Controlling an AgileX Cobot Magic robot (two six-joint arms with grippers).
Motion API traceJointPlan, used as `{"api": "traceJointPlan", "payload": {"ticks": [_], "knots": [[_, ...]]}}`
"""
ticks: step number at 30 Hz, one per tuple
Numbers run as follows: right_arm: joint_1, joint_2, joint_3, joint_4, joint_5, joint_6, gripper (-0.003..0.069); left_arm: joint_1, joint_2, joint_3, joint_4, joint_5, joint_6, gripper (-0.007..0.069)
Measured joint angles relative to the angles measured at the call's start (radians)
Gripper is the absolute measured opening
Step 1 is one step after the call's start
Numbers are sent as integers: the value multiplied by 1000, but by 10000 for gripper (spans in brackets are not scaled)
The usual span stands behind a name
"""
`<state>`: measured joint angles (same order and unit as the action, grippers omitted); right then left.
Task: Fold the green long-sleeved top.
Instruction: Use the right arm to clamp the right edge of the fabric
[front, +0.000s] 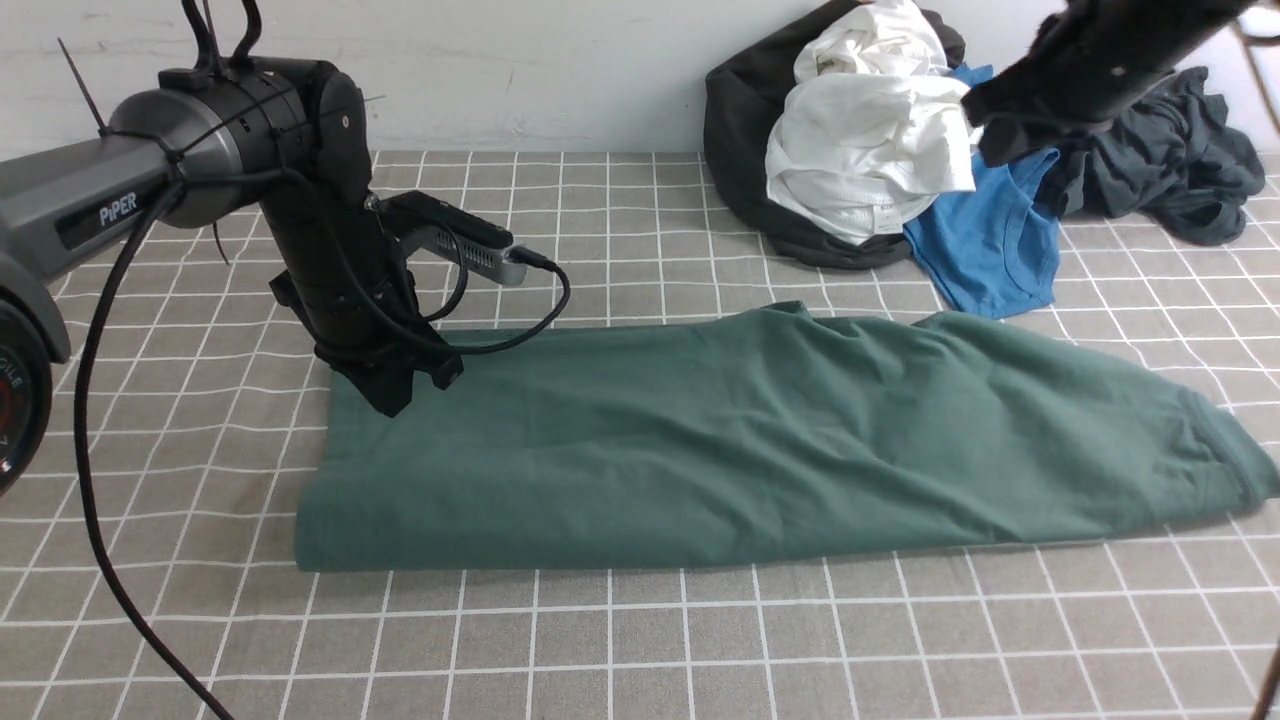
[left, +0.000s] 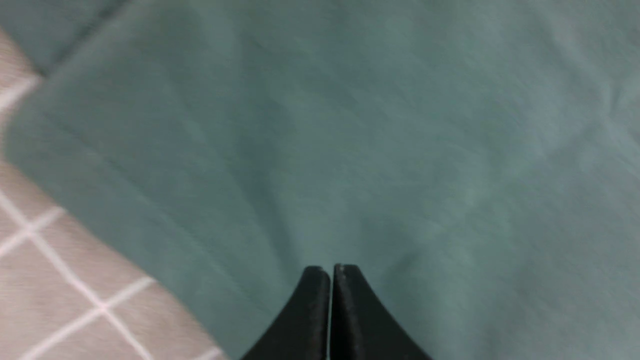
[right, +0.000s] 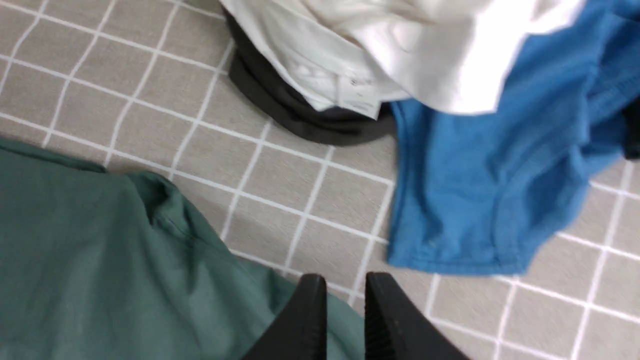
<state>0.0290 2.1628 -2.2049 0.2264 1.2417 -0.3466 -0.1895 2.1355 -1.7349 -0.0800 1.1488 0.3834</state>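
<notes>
The green long-sleeved top (front: 760, 430) lies folded into a long band across the middle of the checked table, with its logo hidden. My left gripper (front: 397, 395) hangs just over the top's left far corner. In the left wrist view its jaws (left: 330, 270) are shut and empty, with green cloth (left: 350, 125) beneath. My right gripper (front: 1000, 140) is raised high at the back right, above the clothes pile. In the right wrist view it (right: 345, 280) stands slightly open and empty, above the top's far edge (right: 75, 250).
A clothes pile sits at the back right: a white garment (front: 870, 140) on a black one (front: 740, 150), a bright blue top (front: 990, 240) and a dark charcoal garment (front: 1180, 170). The blue top (right: 490, 165) lies close to the green top's far edge.
</notes>
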Motion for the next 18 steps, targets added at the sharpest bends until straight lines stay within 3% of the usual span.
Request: {"api": "traceJointPlan", "payload": {"ticks": [6,12,16,18], "knots": [[-103,-186,299,-2,3,-12,108,-8,-35,100,0,0,0,-8],[-199,-213,511,-2,4,-8,141,-8,-37,143,-19,-7,0,-8],[-253,-183,611,-2,-15,1,242,-8,-38,144,-47,-17,19,-8],[-275,-156,638,-6,-48,20,342,-8,-38,144,-51,-21,29,-8]]}}
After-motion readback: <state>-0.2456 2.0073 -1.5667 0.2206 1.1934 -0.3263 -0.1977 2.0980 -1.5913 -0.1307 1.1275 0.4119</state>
